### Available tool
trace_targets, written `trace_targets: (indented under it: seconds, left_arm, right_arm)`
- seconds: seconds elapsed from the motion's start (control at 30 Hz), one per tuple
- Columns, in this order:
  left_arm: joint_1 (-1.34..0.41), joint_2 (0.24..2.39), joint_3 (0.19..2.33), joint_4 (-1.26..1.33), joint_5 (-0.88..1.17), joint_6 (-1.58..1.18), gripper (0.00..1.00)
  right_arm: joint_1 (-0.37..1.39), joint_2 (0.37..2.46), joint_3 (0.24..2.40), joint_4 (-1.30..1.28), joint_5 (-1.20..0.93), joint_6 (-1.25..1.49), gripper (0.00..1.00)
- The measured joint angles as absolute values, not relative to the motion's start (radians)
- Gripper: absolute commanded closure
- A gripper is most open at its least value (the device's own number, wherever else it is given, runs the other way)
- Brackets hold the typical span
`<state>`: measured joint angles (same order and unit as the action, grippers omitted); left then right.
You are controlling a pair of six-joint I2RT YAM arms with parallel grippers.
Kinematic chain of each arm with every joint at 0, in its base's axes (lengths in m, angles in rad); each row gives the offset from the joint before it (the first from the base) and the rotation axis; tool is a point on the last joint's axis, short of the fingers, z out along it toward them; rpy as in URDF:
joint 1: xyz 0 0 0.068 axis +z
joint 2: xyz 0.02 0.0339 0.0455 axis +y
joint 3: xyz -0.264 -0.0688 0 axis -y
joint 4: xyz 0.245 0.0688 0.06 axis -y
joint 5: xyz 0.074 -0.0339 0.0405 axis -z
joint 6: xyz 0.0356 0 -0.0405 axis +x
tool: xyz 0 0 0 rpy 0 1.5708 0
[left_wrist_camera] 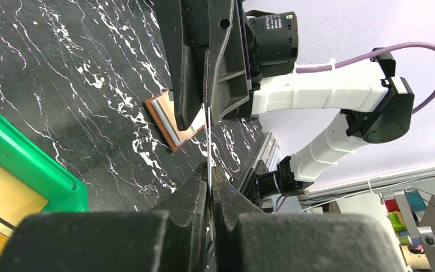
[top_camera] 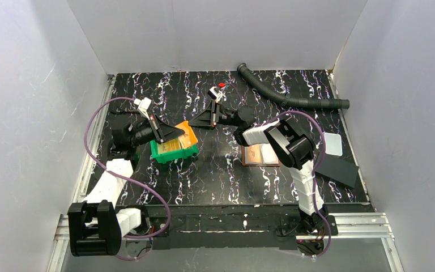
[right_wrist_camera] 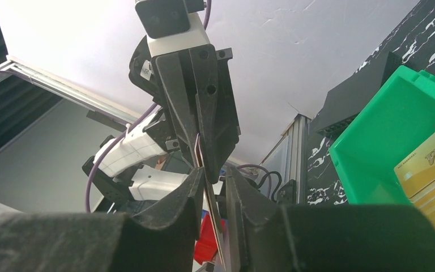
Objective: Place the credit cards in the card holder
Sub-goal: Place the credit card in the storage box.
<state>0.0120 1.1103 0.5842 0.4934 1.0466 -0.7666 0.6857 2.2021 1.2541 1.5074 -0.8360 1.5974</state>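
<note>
- Top view: the left arm (top_camera: 110, 175) rises from its base at the near left corner, bends at the elbow and points its wrist to the right, above the green bin (top_camera: 161, 154).
- The right arm (top_camera: 306, 181) stands up from the near right, then folds back to the left, so its wrist faces the left one over the middle of the surface (top_camera: 215, 181).
- An orange card (top_camera: 188, 133) hangs in the air between the two wrists, just above the far corner of the bin.
- Yellowish cards (top_camera: 173, 146) lie stacked in the bin.
- The card holder (top_camera: 256, 154) lies open and flat on the surface under the right forearm, well apart from the bin.
- A corrugated hose (top_camera: 294, 93) curves along the far right.
- Left wrist view: the left jaws are pressed together on the orange card (left_wrist_camera: 208, 144), seen edge-on as a thin line.
- The right jaws come in from above, one finger on each side of the same edge.
- The card holder (left_wrist_camera: 167, 122) shows beyond them on the surface, its pale pockets facing up, and the bin's rim (left_wrist_camera: 45, 164) sits at the lower left.
- Right wrist view: the right jaws stand a little apart around the orange card (right_wrist_camera: 209, 204), with a gap on one side, so they straddle it without clamping.
- The left jaws grip its upper end, tilted down towards the camera.
- The bin (right_wrist_camera: 385, 130) and its yellowish cards (right_wrist_camera: 430, 164) lie to the right.
</note>
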Motion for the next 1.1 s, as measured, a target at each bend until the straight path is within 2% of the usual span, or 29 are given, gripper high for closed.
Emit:
trace_targets:
  seconds: [0.3, 0.47, 0.53, 0.57, 0.77, 0.97, 1.1]
  left_arm:
    - [0.031, 1.102, 0.582, 0.493, 1.009, -0.812, 1.0]
    - [0.032, 1.102, 0.579, 0.508, 0.987, -0.833, 1.0]
    - [0.034, 1.102, 0.577, 0.519, 0.983, -0.84, 1.0]
    - [0.036, 1.102, 0.575, 0.524, 0.983, -0.843, 1.0]
    - [0.076, 1.107, 0.561, 0.538, 0.984, -0.872, 1.0]
    - [0.128, 1.166, 0.569, 0.496, 0.975, -0.856, 1.0]
    - [0.139, 1.229, 0.583, 0.471, 0.952, -0.841, 0.96]
  right_arm:
    - [0.696, 2.198, 1.228, 1.508, -0.794, 1.589, 0.78]
    - [0.699, 2.194, 1.225, 1.508, -0.778, 1.591, 0.88]
    - [0.7, 2.191, 1.225, 1.508, -0.772, 1.591, 0.97]
    - [0.701, 2.189, 1.225, 1.508, -0.769, 1.59, 0.98]
    - [0.713, 2.195, 1.24, 1.502, -0.742, 1.569, 0.99]
    - [0.729, 2.293, 1.331, 1.49, -0.709, 1.536, 0.99]
    - [0.728, 2.353, 1.391, 1.467, -0.704, 1.497, 0.99]
